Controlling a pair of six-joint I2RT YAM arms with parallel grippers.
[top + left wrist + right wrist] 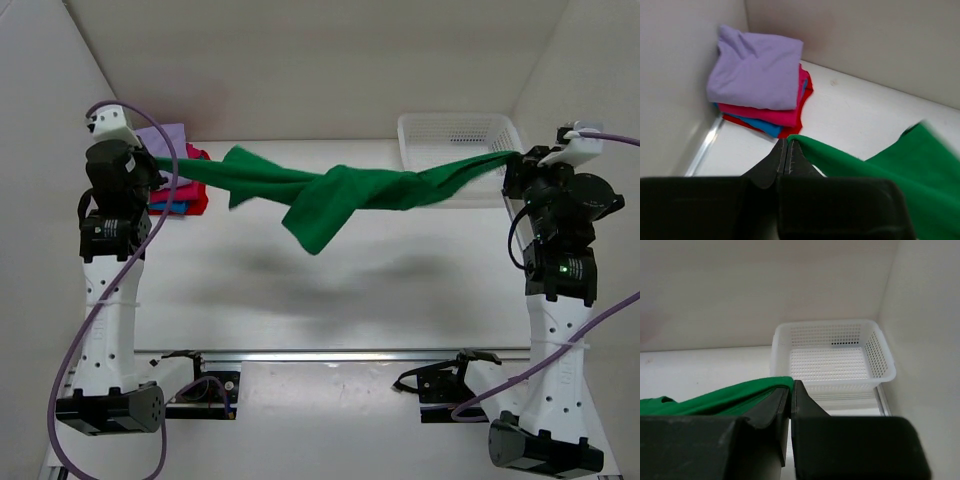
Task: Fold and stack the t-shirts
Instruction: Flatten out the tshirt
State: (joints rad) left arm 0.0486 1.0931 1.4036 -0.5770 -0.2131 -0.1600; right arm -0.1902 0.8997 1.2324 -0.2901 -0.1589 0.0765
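Note:
A bright green t-shirt hangs stretched in the air between my two grippers, twisted and sagging in the middle above the table. My left gripper is shut on its left end; in the left wrist view the gripper pinches the green cloth. My right gripper is shut on its right end; in the right wrist view the gripper pinches the green cloth. A folded stack of shirts, lavender on top, then pink-red, blue and red, lies in the far left corner.
A white plastic mesh basket stands at the back right and shows empty in the right wrist view. White walls close in the table at the back and both sides.

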